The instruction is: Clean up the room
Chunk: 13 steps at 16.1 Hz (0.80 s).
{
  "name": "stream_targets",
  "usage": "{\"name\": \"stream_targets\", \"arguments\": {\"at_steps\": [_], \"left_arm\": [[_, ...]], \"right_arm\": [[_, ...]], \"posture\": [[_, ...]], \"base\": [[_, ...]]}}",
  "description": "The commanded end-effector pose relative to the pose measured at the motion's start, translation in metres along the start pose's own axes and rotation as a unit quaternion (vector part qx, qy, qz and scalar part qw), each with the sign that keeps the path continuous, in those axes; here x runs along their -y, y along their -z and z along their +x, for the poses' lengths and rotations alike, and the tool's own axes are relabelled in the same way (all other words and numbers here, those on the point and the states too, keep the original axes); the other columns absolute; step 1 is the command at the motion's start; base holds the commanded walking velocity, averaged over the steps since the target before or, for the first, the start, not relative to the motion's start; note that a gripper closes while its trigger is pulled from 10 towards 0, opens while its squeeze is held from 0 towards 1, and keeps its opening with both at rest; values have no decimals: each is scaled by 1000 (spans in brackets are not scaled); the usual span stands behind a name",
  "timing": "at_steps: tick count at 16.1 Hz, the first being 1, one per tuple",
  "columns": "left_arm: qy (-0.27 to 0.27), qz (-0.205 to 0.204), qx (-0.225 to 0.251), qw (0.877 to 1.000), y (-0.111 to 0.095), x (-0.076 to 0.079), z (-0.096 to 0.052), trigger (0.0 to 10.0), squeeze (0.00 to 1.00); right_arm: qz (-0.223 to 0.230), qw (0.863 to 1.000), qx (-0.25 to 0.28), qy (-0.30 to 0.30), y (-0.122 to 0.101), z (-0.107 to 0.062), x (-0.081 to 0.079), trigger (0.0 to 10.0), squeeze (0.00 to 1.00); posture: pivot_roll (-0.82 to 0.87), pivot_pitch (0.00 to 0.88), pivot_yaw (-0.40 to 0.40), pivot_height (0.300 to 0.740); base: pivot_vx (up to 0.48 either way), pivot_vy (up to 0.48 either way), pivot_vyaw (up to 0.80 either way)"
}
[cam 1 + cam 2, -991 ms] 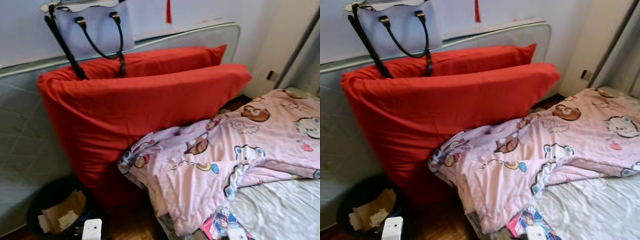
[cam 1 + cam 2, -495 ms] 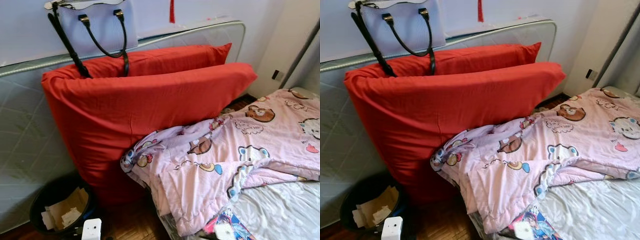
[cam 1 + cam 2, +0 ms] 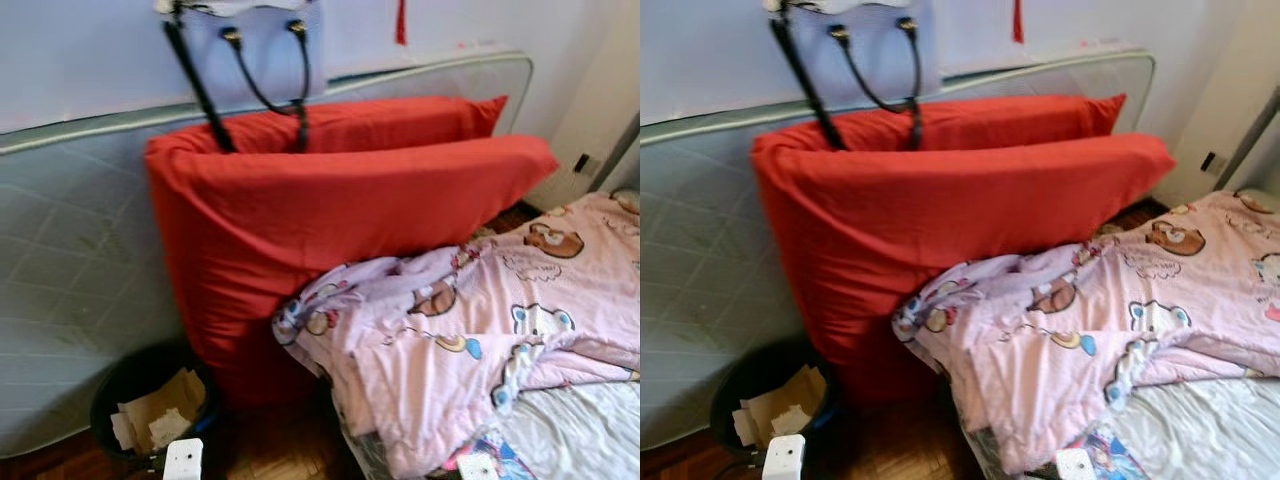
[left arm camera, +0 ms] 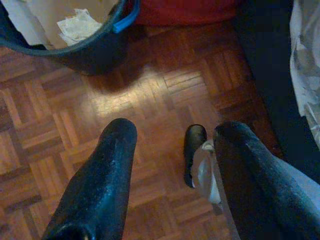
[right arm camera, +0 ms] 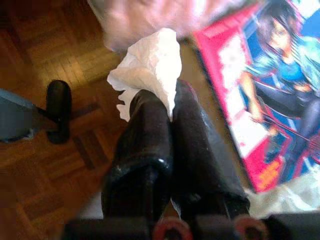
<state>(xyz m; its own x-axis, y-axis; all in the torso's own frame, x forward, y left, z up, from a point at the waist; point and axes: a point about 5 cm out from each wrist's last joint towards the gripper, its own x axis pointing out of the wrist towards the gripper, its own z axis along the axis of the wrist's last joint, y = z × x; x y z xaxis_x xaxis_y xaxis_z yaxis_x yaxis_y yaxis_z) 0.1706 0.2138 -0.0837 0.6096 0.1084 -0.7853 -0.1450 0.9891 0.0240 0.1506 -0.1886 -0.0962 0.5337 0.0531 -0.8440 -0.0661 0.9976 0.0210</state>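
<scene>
Closest in, the right hand (image 5: 167, 100) has its two black fingers pressed together on a crumpled white tissue (image 5: 150, 67), which sticks out past the fingertips. It hangs over the edge of the bed, with parquet floor (image 5: 45, 170) on one side and a red and blue comic-style magazine (image 5: 270, 95) lying on the bed on the other. A dark wheel-like thing (image 5: 58, 107) sits on the floor below, can't really tell what it is.

The left hand (image 4: 172, 150) is spread wide with nothing between its fingers (image 4: 107, 170), hanging low over the floor. Past the fingertips there's a small dark object (image 4: 194, 145) with something pale next to it, too murky to name.

A bit further out is the black trash bin (image 3: 120, 385), standing on the floor with torn cardboard and crumpled paper (image 3: 160, 410) inside. It's right beside the foot of the big red cushion and up against the grey mattress.

On the robot's right, a pink blanket (image 3: 470, 330) with cartoon bears is bunched up over the corner of the bed, part of it drooping over the edge, pale sheet (image 3: 1200, 430) showing below it.

Behind that, two big red cushions (image 3: 330, 210) stand on edge, one in front of the other, leaning on a grey quilted mattress (image 3: 70, 240) propped against the wall. A lilac handbag (image 3: 250, 50) with black straps sits on top, straps dangling over the cushions
</scene>
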Motion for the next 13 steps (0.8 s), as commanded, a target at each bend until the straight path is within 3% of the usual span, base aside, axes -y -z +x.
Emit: {"name": "stream_targets", "arguments": {"at_steps": [1, 6, 13], "left_arm": [[4, 5, -6, 1000, 1, 2, 0, 10000, 0], [5, 4, -6, 1000, 1, 2, 0, 10000, 0], [4, 3, -7, 1000, 1, 1, 0, 10000, 0]], "right_arm": [[-1, 1000, -4, -1, 1, 1, -5, 10000, 0], [1, 1000, -6, -7, 1, 3, -19, 10000, 0], [1, 1000, -6, 3, 3, 0, -5, 10000, 0]], "posture": [[48, 0, -8, 740], [48, 0, -7, 740], [50, 0, -7, 740]], "base": [[0, 394, 0], [0, 392, 0], [0, 374, 0]]}}
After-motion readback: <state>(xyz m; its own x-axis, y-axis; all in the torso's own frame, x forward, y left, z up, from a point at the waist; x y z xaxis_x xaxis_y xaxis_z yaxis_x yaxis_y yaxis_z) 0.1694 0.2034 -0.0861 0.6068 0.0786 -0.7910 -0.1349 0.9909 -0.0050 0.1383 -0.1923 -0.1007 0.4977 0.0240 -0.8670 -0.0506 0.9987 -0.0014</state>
